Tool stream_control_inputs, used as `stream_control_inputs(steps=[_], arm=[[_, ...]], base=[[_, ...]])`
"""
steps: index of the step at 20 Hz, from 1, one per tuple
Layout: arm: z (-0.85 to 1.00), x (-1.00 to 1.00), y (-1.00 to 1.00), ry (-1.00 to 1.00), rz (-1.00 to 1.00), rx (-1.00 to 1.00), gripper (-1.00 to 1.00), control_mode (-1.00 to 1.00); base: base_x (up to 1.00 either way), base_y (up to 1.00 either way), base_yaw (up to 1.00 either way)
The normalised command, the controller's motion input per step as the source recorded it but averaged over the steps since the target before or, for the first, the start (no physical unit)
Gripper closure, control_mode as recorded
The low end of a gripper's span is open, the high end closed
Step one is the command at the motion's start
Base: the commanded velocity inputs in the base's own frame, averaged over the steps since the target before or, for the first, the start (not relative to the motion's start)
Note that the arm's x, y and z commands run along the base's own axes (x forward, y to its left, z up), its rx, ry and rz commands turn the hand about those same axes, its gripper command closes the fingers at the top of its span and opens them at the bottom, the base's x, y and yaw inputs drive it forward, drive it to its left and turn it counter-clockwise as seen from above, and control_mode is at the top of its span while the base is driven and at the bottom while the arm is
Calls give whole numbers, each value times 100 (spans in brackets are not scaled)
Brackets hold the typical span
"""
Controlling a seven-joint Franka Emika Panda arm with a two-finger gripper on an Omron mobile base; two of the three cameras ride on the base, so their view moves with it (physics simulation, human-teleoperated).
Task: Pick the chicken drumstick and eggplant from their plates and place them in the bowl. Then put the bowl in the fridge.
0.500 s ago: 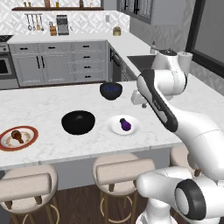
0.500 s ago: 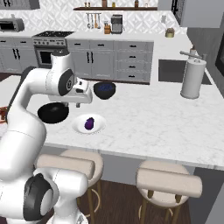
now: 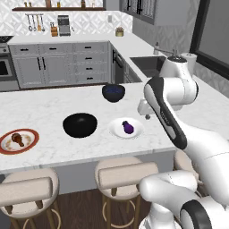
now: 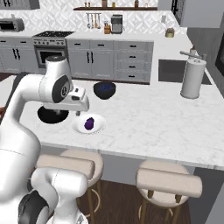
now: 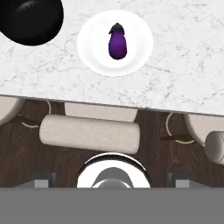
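The gripper (image 3: 147, 117) hangs wide open and empty, centre right in the left base view. Just left of it, the eggplant (image 3: 128, 128) lies on a white plate (image 3: 117, 132). The black bowl (image 3: 80, 125) is empty. At far left the drumstick (image 3: 18, 138) rests on a red-rimmed plate (image 3: 6, 149). Behind, a blue bowl (image 3: 113, 92).

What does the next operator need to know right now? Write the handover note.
Gripper: open, holding nothing, hanging above the counter near the eggplant's plate.
Eggplant: on the white plate, untouched.
Chicken drumstick: on the red-rimmed plate, at the counter's left end.
Black bowl: empty, between the two plates.
Done: nothing placed yet.
Left: put both foods in the bowl, then carry the bowl to the fridge.
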Motion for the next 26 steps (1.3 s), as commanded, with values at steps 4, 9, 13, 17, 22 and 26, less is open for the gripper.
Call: stream_control_inputs(steps=[4, 9, 13, 17, 22, 26], arm=[[-65, 46, 5, 11, 0, 0, -100, -100], [-54, 93, 20, 9, 0, 0, -100, -100], [-40, 97, 21, 8, 0, 0, -100, -100], [-39, 62, 0, 1, 0, 0, -100, -100], [-59, 55, 0, 0, 0, 0, -100, -100], [-69, 27, 0, 0, 1, 0, -100, -100]], base=[[0, 0, 0], [0, 0, 0], [0, 0, 0], [0, 0, 0], [0, 0, 0], [0, 0, 0]])
